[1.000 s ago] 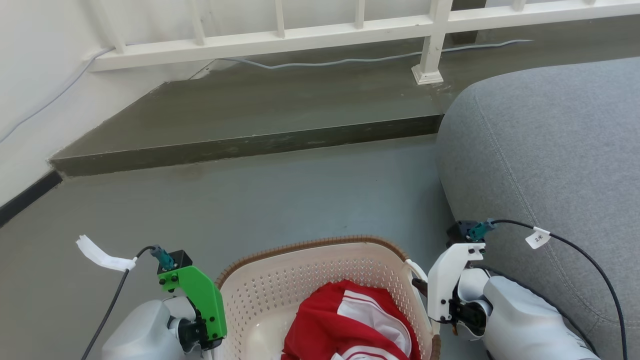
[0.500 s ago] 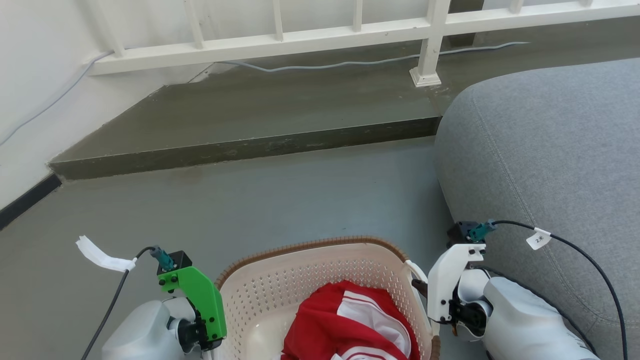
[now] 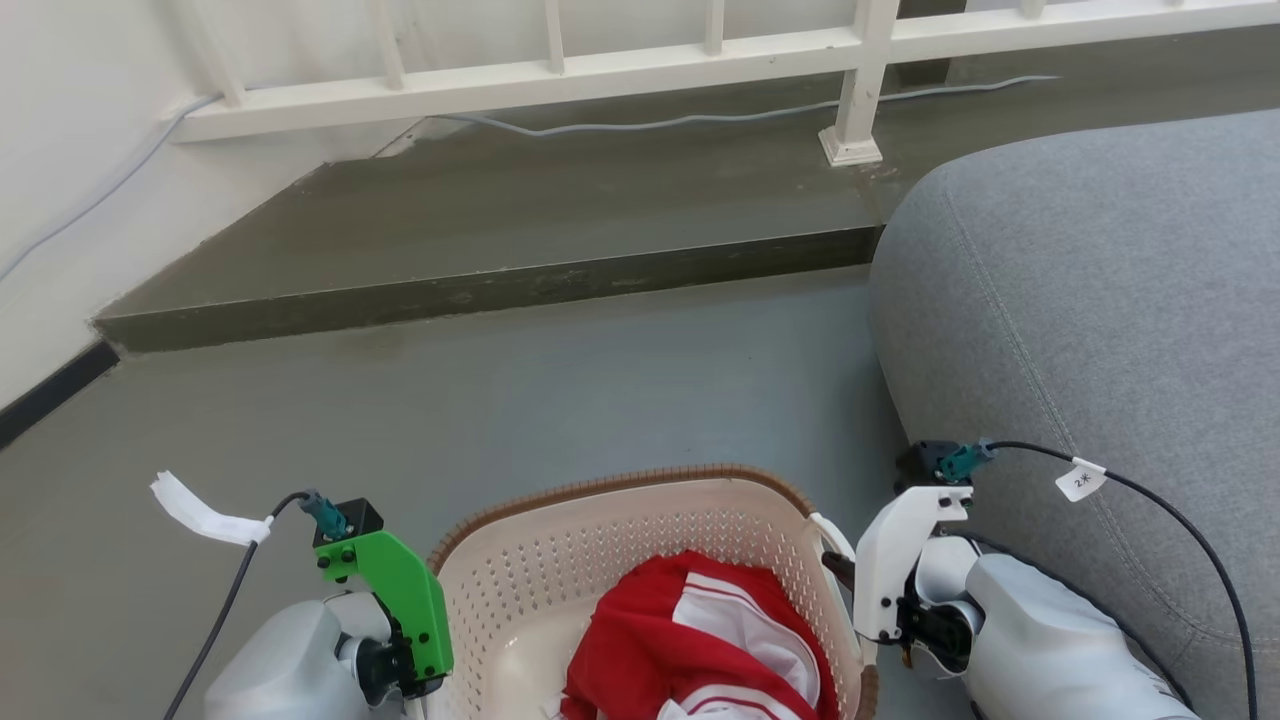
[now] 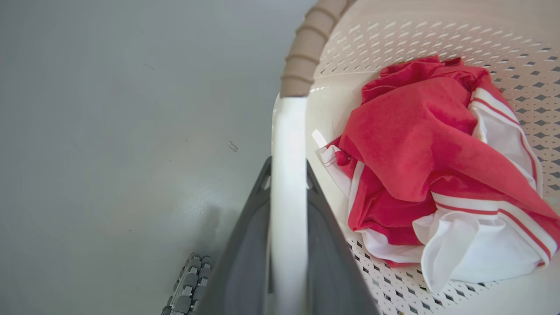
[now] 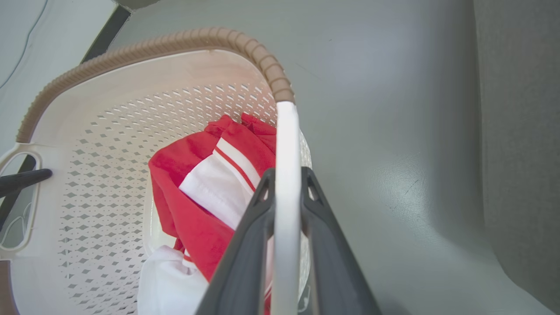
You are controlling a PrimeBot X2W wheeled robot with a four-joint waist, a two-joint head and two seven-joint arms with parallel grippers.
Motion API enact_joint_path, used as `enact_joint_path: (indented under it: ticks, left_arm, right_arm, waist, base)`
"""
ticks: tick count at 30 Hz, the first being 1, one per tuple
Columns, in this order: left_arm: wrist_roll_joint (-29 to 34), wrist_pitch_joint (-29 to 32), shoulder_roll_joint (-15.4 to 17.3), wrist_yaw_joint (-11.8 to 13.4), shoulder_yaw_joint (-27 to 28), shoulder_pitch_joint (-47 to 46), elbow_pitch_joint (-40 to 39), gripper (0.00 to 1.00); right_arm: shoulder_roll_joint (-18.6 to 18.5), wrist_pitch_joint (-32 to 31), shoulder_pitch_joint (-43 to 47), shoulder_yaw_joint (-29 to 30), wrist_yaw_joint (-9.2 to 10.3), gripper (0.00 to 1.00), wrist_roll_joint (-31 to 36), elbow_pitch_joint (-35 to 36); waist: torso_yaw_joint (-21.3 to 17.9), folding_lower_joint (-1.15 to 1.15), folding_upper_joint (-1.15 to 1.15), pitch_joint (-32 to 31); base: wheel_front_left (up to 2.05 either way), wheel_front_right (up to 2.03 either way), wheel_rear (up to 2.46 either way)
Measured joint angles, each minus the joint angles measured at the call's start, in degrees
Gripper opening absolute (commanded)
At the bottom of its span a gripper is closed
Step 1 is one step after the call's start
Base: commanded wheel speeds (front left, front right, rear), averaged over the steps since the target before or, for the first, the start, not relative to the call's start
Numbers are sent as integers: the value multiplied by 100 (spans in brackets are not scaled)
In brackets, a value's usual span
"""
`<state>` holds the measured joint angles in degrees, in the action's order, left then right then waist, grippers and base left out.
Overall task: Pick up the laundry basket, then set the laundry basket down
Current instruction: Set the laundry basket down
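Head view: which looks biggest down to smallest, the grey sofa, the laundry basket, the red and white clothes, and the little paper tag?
1. grey sofa
2. laundry basket, though the bottom edge cuts it off
3. red-and-white garment
4. paper tag

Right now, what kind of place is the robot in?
Probably a room in a home, maybe a living area: there's a grey sofa, a white railing along a raised step, and a laundry basket holding red-and-white clothes.
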<state>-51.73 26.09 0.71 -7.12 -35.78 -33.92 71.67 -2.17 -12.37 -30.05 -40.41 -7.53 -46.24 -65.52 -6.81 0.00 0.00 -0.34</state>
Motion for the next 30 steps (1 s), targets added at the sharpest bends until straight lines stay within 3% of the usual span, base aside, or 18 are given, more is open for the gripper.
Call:
enact_joint_path:
  ticks: [14,30]
  left_arm:
    - [181,-606,-4,90,-119,-274,-101,0]
    - [423,-1304,9,312,-303,-884,-390,0]
  right_arm:
    - [-8,661,-197,8,-1,0,40,-32]
    - [-140,1040,-795,-225,4,0,204,80]
  waist:
    - [43,0,0,416]
    - [296,0,0,1448]
  base:
    - [0,0,0]
    - [0,0,0]
